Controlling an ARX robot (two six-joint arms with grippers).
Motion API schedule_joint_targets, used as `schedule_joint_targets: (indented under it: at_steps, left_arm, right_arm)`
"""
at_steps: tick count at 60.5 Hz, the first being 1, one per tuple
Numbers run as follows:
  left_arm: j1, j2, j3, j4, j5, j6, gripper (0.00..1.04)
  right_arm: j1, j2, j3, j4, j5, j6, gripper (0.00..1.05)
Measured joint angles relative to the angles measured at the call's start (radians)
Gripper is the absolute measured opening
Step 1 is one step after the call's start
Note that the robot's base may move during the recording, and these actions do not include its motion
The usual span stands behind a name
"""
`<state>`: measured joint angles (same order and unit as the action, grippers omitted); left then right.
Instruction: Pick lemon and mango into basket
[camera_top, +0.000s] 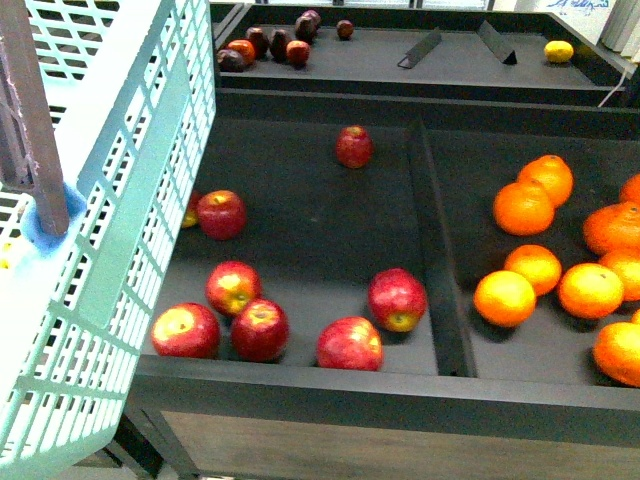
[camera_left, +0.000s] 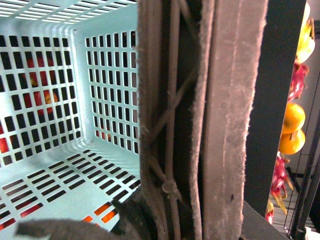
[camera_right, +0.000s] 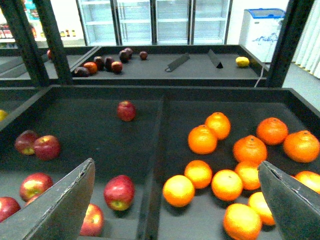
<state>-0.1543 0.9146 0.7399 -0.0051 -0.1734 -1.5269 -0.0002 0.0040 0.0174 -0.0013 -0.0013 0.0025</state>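
The right gripper hangs wide open and empty over the oranges. The lemon lies well beyond the oranges, on the back shelf. The basket hangs tilted, well left of the oranges. Its handle is clamped in the left gripper. The step in hand looks like fetching the lemon, which calls for a long reach past the oranges. I cannot make out the mango.

left gripper — clamped on basket | right gripper — spread wide
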Motion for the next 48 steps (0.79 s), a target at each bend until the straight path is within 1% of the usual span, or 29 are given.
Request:
schedule_joint_targets:
  at_steps: [48]
  left_arm:
    - [0.000,0.000,0.000,-0.001,0.000,0.000,0.16]
  right_arm:
    - [0.000,0.000,0.000,0.000,0.002,0.000,0.96]
